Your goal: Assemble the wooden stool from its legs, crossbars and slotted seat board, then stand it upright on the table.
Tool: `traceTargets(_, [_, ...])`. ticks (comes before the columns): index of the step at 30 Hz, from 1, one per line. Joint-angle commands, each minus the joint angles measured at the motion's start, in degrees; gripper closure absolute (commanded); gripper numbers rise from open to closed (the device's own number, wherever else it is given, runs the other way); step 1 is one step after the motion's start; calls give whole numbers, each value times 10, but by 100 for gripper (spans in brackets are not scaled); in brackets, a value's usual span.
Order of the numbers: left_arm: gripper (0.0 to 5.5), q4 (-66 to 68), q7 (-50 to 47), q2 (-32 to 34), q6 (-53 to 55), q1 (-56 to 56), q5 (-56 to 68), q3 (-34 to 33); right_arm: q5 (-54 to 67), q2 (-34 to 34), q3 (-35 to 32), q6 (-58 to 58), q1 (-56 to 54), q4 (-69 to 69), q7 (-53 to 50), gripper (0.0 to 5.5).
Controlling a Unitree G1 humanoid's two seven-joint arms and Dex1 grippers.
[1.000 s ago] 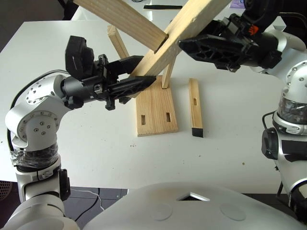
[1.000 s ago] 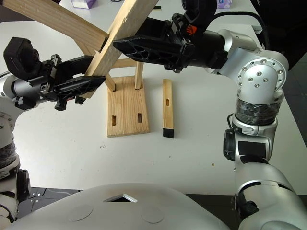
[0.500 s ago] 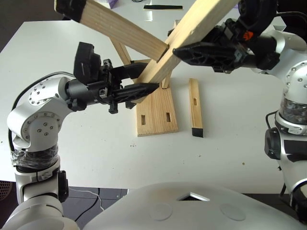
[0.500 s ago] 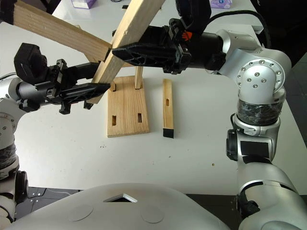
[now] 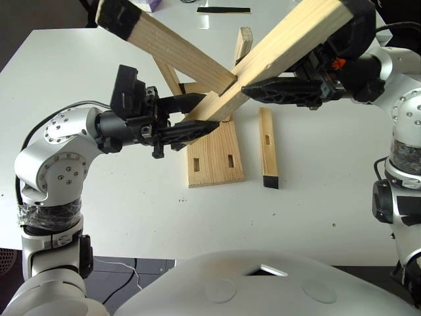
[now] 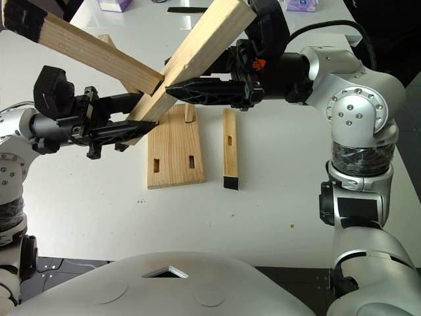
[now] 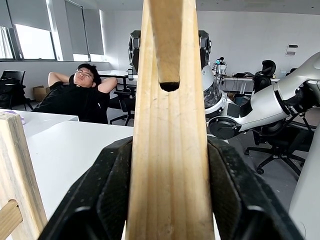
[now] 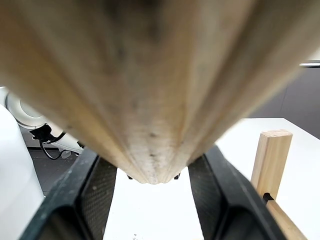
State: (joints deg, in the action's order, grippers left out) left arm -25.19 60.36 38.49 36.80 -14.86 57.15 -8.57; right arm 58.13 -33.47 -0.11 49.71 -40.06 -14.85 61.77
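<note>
White worktop [image 5: 99, 197] is the biggest thing, running wide round the parts. The seat board [image 5: 214, 168] lies flat near its middle, well in from the near edge, w/ two slots showing at the board's near end. In the air above the board's far end, a long leg [image 5: 296, 36] slants from high on the R side down to low on the L. L jaws are clamped tight on its lower end, wood filling the gap btwn them. R jaws grip the same leg further up, closed against both its sides. A black-tipped leg [image 5: 171, 43] meets the long leg partway up, btwn the two sets of jaws; its capped end sticks out high and far-L over the worktop. Behind the crossing pair two shorter legs stand at the board's far end, one tilted [image 5: 172, 79], one more upright [image 5: 244, 41]; their feet are mostly hidden. A loose leg [image 5: 266, 131] lies flat just R of the board, parallel, not touching, w/ a strip of worktop btwn. Its black tip points to the near edge, slot facing up, and it sits well in from the worktop's R edge.
</note>
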Motion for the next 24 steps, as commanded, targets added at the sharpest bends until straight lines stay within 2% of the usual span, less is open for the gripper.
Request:
traceTargets(1, [262, 22, -19, 8, 1, -9, -24, -1, 1, 2, -2, 0, 6, -7, 6, 347])
traceTargets(3, [246, 27, -28, 6, -13, -7, -47, 0, -2, -1, -8, -3, 10, -3, 5, 347])
traceTargets(8, [246, 39, -27, 6, -34, 13, -84, 3, -12, -7, -35, -11, 41, -2, -12, 347])
traceTargets(14, [246, 120, -42, 12, -80, 75, -162, -18, -41, -9, -49, -30, 69, 6, -29, 347])
traceTargets(17, [246, 188, -114, -31, -100, 105, -180, -61, -86, -15, -34, -66, 85, 11, -22, 347])
traceTargets(24, [246, 160, -330, -196, -120, 131, -106, -171, -198, -50, 37, -152, 150, 8, 42, 347])
